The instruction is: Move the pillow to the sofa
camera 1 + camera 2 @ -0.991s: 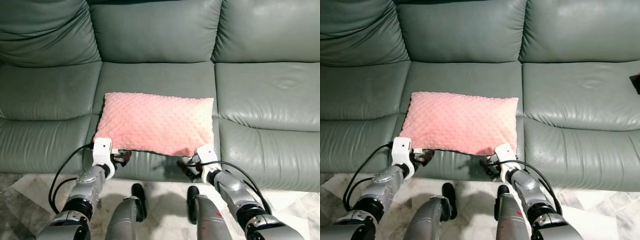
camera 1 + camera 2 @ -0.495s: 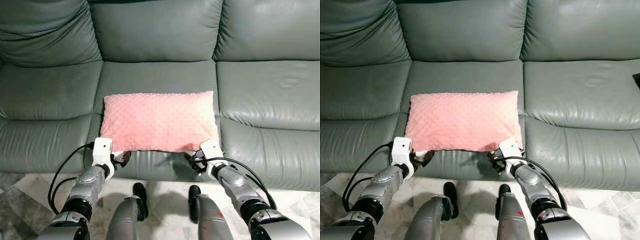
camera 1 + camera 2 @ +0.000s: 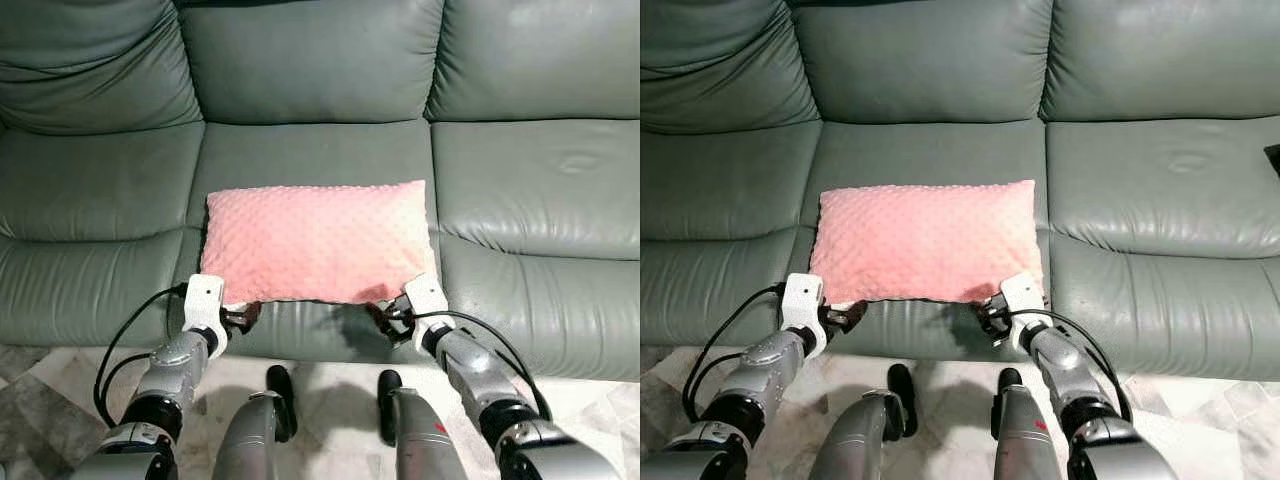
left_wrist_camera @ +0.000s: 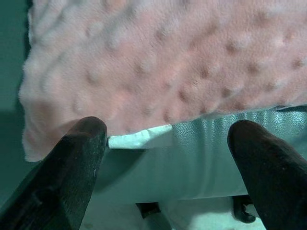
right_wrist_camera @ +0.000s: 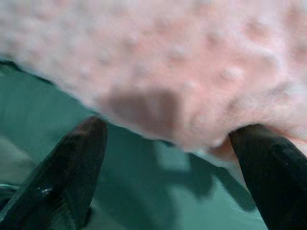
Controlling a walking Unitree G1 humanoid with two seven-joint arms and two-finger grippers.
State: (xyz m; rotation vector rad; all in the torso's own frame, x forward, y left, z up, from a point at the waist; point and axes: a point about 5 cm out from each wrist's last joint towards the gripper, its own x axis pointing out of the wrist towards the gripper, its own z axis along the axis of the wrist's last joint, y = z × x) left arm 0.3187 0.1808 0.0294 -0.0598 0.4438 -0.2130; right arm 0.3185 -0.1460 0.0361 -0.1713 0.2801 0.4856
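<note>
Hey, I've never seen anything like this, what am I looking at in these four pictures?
A humanoid robot stands at a green sofa. Two pictures come from its head, looking down at its silver arms. A pink pillow lies on the middle seat cushion. The left pincer and right pincer sit at the pillow's near corners. The other two pictures come from wrist cameras, looking along each pincer's black fingers, which are spread apart with the pillow's edge just beyond, so neither holds it.

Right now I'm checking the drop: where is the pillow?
The pillow lies flat on the sofa's middle seat, near its front edge, with both open end effectors, left and right, at its near corners.
</note>
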